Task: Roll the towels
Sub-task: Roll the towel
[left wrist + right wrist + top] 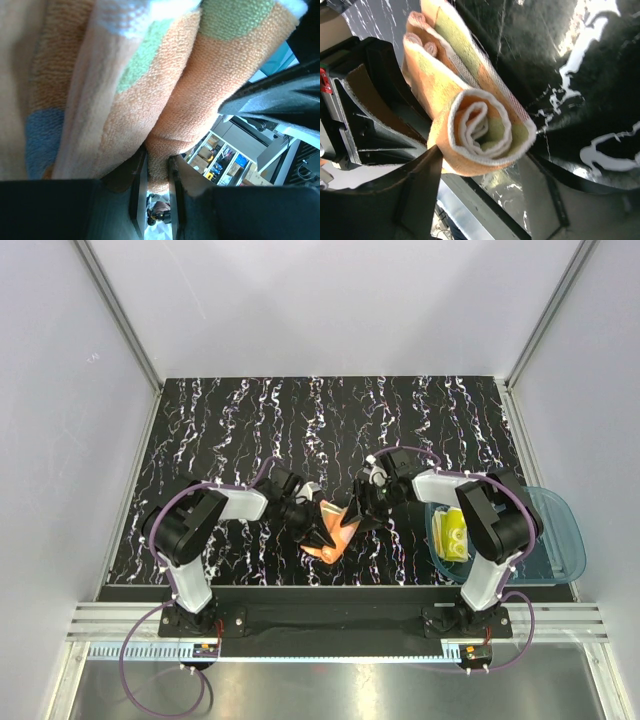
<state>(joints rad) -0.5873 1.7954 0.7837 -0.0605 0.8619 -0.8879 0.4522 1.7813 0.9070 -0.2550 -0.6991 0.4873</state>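
The orange towel with pale dots (335, 532) is lifted off the black marbled table (330, 420), between both grippers. My left gripper (306, 521) is shut on a fold of it; in the left wrist view the towel (150, 75) fills the frame and the left gripper (158, 161) pinches its lower edge. My right gripper (358, 514) holds the other end; in the right wrist view that end (482, 127) is a loose roll with white edging, held in the right gripper (485, 154). The yellow towel (453, 535) lies rolled in the tray.
The translucent blue tray (565, 530) sits at the table's right edge, beside the right arm's base. White walls close the table at back and sides. The table's front edge runs just below the towel.
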